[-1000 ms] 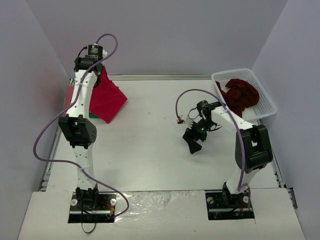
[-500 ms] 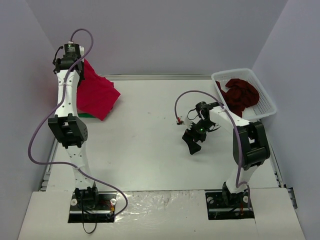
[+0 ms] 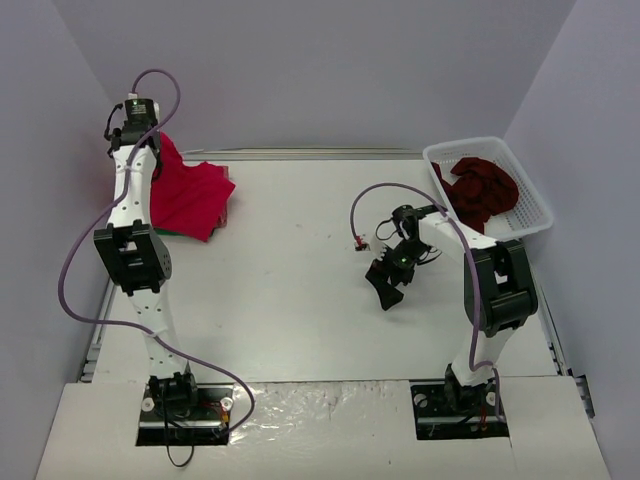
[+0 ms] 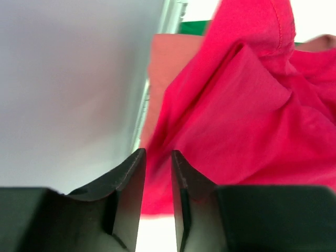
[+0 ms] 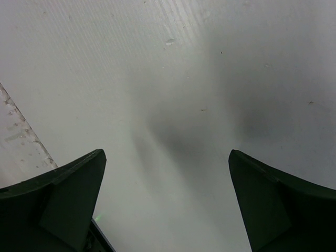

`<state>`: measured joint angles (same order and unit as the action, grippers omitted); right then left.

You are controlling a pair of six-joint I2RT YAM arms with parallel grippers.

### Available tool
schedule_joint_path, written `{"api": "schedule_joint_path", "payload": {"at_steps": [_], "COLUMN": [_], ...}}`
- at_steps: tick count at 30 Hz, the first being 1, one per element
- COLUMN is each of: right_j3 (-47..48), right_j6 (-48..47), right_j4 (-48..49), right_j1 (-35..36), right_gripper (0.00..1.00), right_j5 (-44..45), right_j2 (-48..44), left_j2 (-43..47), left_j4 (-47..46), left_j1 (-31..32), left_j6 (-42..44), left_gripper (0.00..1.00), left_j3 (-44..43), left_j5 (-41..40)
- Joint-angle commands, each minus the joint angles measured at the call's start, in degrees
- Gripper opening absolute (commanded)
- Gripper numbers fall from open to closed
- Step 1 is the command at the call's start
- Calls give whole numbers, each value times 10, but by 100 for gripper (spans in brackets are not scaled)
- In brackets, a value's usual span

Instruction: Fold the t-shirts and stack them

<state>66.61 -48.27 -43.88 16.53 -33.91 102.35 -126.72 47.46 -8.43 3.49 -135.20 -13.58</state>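
Note:
The bright crimson t-shirt [image 3: 195, 195] lies spread at the table's far left, with one edge near my left gripper [image 3: 155, 140]. In the left wrist view the jaws [image 4: 158, 157] stand nearly together, with the crimson cloth [image 4: 247, 115] beyond them. A dull salmon-red t-shirt [image 4: 164, 52] lies under it by the wall. The dark maroon t-shirt [image 3: 482, 190] is bunched in the white basket [image 3: 470, 146]. My right gripper [image 3: 388, 284] hovers wide open and empty over bare table [image 5: 167, 155].
The left wall [image 4: 68, 79] is right beside the left gripper. A green edge [image 4: 191, 26] shows beyond the salmon shirt. The right arm's purple cable ends in a small plug [image 3: 360, 240] over the table's middle.
My left arm has swung left towards the wall, and the crimson t-shirt has dropped from hanging to lying spread on the table. The right arm has barely moved.

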Motion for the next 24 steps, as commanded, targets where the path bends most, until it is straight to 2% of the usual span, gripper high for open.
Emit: {"api": "schedule_joint_path", "payload": {"at_steps": [1,2,4,7,8,9,11,12,13,16,17,18,21,23,24], "right_j3": [-6,-6,-8,-11,-11,-12,-12,-13,-13,-8,1,7,49,76,100], "right_j6": [-2,-2,-3,-7,-8,-9,-9,-10,-10,-7,-4,5,43,89,98], "right_j4": [-21,-22,-22,-23,-23,-23,-23,-23,-23,-23,-23,-23,-25,-23,-24], "right_j1": [-6,-8,-9,-11,-11,-12,-12,-14,-14,-15,-15,-15,-13,-13,-13], "right_gripper": [100,100,100,100,100,100,100,100,100,100,100,100,100,100,100], "right_j5": [1,0,-5,-10,-12,-14,-16,-18,-20,-27,-29,-32,-33,-29,-32], "right_j2": [6,4,1,-10,-16,-19,-28,-32,-39,-50,-57,-59,-60,-55,-52], "left_j2": [16,26,38,56,60,77,115,166,193,297,354,388,522,618,647], "left_j4": [-97,-118,-188,-262,-277,-301,-329,-339,-335,-237,-216,-189,-182,-178,-175], "left_j1": [-15,-17,-18,-25,-25,-25,-25,-25,-24,-26,-25,-24,-19,-13,-11], "left_j6": [24,53,93,171,189,214,223,221,210,129,116,93,71,78,96], "left_gripper": [21,6,3,55,69,89,96,99,97,94,94,94,94,94,94], "left_j3": [50,65,109,149,175,192,242,302,326,377,394,433,509,592,620], "left_j5": [-108,-162,-217,-258,-274,-284,-280,-267,-235,-140,-66,-25,148,244,333]}}
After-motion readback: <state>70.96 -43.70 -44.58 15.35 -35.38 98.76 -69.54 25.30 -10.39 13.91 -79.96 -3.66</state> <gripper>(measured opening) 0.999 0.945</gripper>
